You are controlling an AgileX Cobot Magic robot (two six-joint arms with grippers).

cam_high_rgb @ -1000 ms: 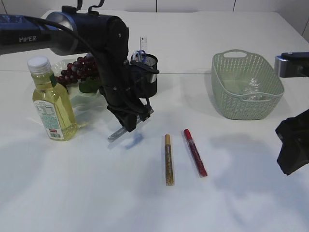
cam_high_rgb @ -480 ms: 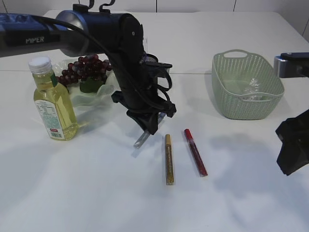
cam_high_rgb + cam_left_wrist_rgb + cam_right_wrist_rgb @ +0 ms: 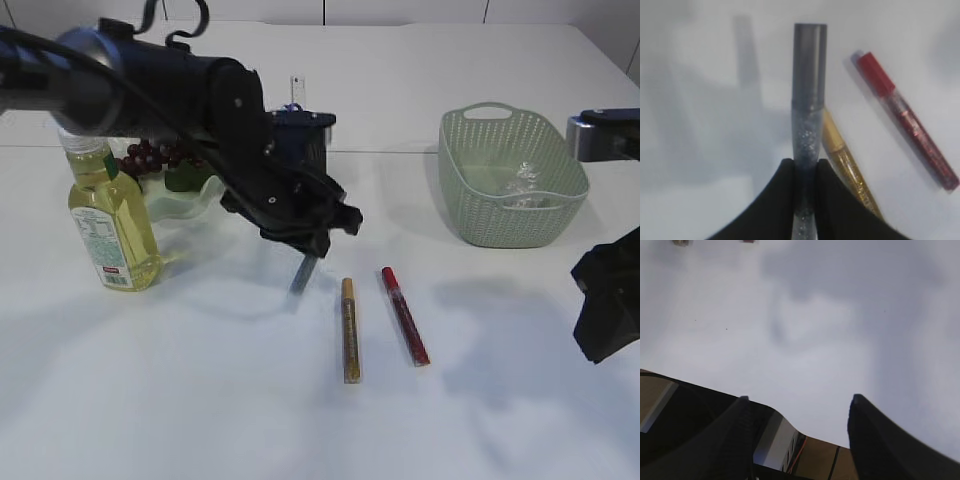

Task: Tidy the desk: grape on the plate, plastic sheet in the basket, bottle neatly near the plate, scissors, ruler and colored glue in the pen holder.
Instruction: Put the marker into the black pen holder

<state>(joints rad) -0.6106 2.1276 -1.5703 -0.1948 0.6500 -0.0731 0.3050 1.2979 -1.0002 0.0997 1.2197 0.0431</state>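
Observation:
My left gripper is shut on a silver glitter glue tube, which hangs cap-up above the table just left of the gold glue and red glue. Both of those lie flat. Behind the left arm stands the black mesh pen holder with the ruler sticking out; the scissors are mostly hidden. Grapes rest on the green plate, and the oil bottle stands upright beside it. The plastic sheet lies in the green basket. My right gripper is open and empty at the right edge.
The basket stands at the back right, the plate and bottle at the back left. The left arm stretches across the back left, over the plate. White tabletop runs along the front.
The left arm has swung right, in front of the pen holder, carrying the silver glue toward the gold one. The tube now hangs steeper. The right arm has not moved.

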